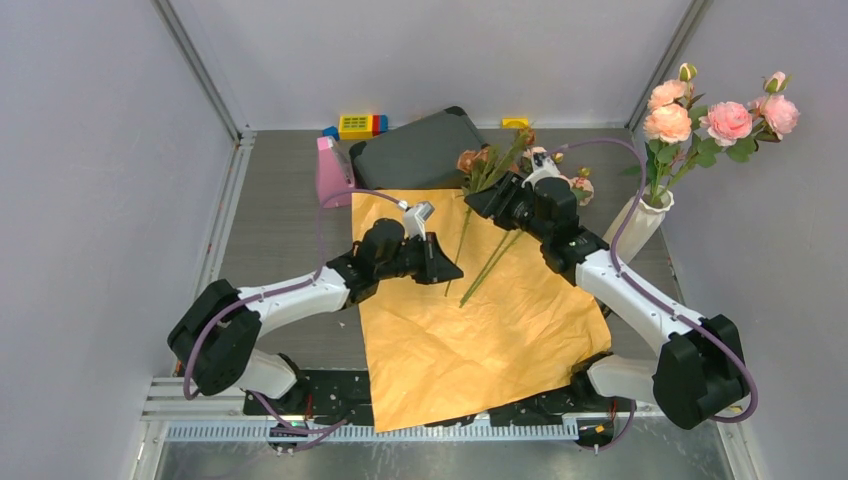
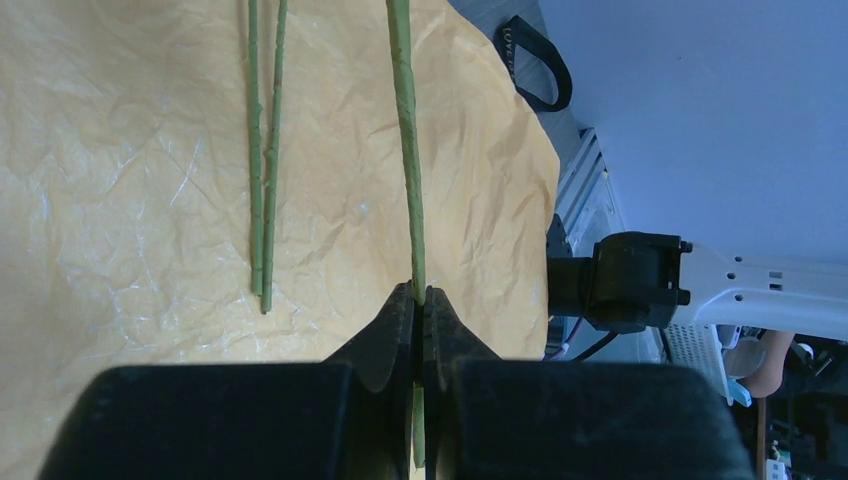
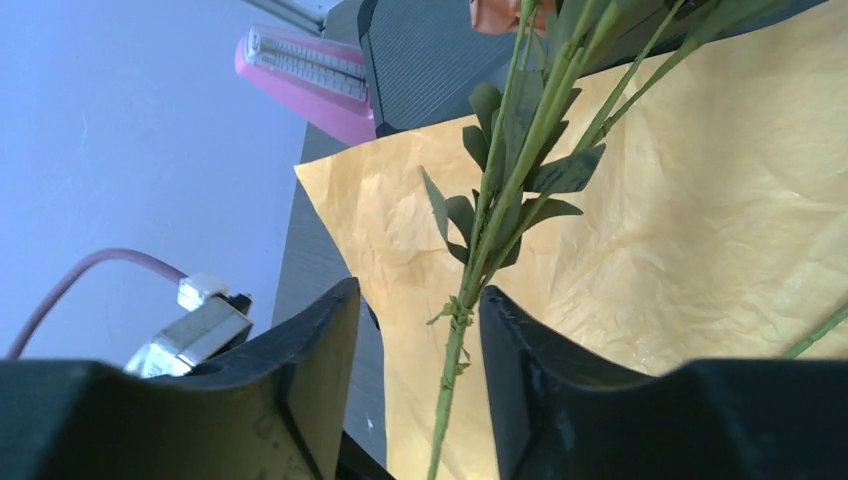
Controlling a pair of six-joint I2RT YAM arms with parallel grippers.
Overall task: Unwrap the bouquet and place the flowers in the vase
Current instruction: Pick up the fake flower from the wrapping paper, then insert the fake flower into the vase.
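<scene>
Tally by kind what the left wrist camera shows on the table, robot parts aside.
Green stem pinched in the left gripper: 1
Loose green stems: 2
Orange paper sheet: 1
Black ribbon: 1
Total: 5

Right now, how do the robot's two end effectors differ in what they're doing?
The left end effector is shut; the right end effector stands open. The left clamps a bare green stem; the right has a leafy stem loose between its jaws. Both are black and hover over the orange paper.
</scene>
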